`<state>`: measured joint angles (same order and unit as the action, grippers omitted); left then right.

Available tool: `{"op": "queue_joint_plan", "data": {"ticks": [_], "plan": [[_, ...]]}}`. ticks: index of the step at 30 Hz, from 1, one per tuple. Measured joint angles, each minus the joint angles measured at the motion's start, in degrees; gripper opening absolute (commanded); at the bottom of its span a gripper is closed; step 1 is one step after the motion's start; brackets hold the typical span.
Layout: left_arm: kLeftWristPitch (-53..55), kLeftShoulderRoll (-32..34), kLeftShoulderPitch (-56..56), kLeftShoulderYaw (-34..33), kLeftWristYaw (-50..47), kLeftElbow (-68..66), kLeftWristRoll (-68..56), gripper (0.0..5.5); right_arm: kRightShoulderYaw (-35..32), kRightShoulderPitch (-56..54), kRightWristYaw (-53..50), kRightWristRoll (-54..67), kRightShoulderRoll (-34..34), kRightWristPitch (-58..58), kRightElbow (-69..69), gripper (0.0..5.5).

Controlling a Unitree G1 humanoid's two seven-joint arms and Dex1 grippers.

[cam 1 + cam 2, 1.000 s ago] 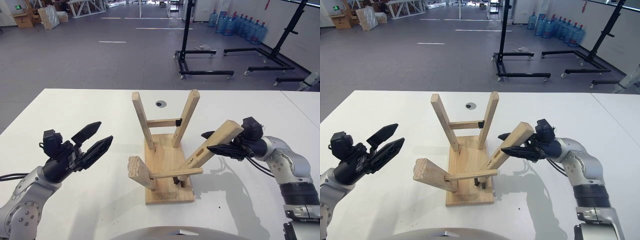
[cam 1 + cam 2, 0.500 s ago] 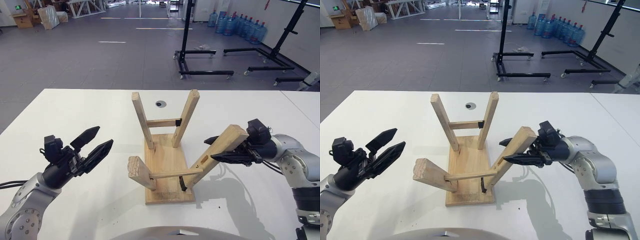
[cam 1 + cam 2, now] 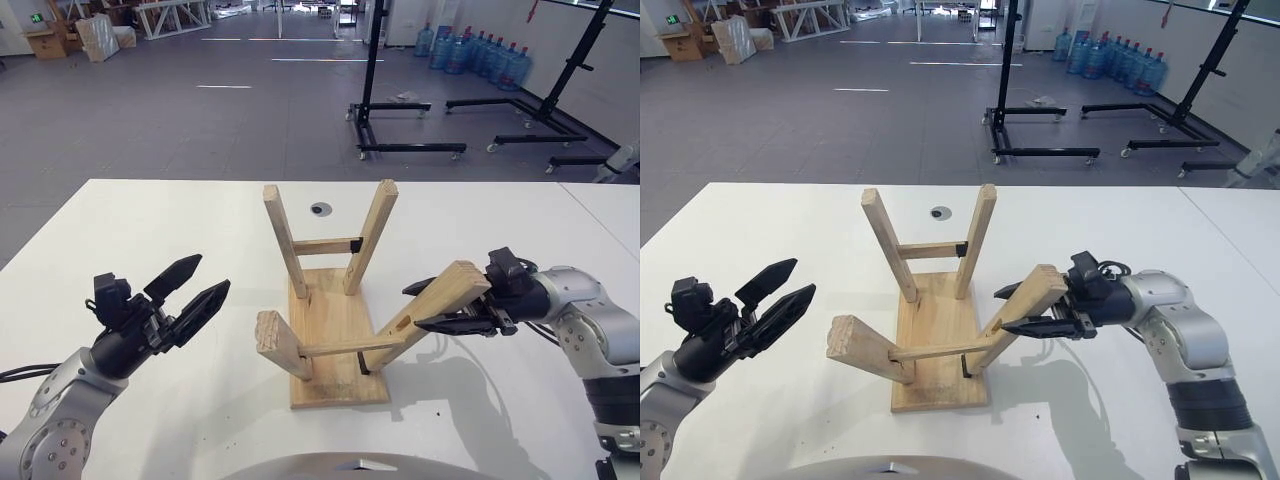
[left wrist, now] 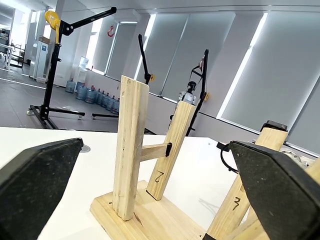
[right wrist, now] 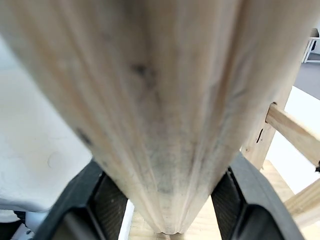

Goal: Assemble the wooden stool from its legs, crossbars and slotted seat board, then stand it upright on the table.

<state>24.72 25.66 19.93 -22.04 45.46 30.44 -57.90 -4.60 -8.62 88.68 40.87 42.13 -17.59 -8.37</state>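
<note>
The seat board [image 3: 335,312] lies flat on the white table. Two legs [image 3: 285,240] [image 3: 372,235] stand on its far end, joined by a short crossbar [image 3: 325,245]. At the near end a third leg [image 3: 280,346] leans to the left, and a thin crossbar [image 3: 345,349] reaches from it toward a fourth leg [image 3: 435,300]. That leg tilts to the right with its foot on the board. My right gripper [image 3: 411,307] is shut on this leg near its upper end, and its fingers [image 5: 75,210] press the wood [image 5: 160,100]. My left gripper [image 3: 213,272] hangs open left of the stool, holding nothing, with its pads [image 4: 35,180] wide apart.
A small round hole [image 3: 321,208] sits in the table [image 3: 150,220] behind the stool. Bare table lies to both sides of the board. Black wheeled stands [image 3: 400,130] are on the floor beyond the far edge.
My right gripper has sunk a little and shifted toward the near edge, tipping the held leg lower. The left gripper has dropped slightly and stays open.
</note>
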Motion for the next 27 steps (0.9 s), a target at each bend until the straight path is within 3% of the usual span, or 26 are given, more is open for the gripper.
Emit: {"op": "queue_joint_plan", "data": {"ticks": [15, 27], "plan": [[-0.44, -0.42, -0.23, 2.06, -0.57, -0.43, 1.39, 5.40, 1.55, 0.91, -1.11, -1.45, -1.54, 5.57, -1.00, 2.05], [-0.44, -1.08, -2.76, 7.68, -0.94, -1.74, 3.49, 5.40, 3.11, 1.41, -2.81, -2.67, -3.51, 8.58, -2.09, 2.05]]}}
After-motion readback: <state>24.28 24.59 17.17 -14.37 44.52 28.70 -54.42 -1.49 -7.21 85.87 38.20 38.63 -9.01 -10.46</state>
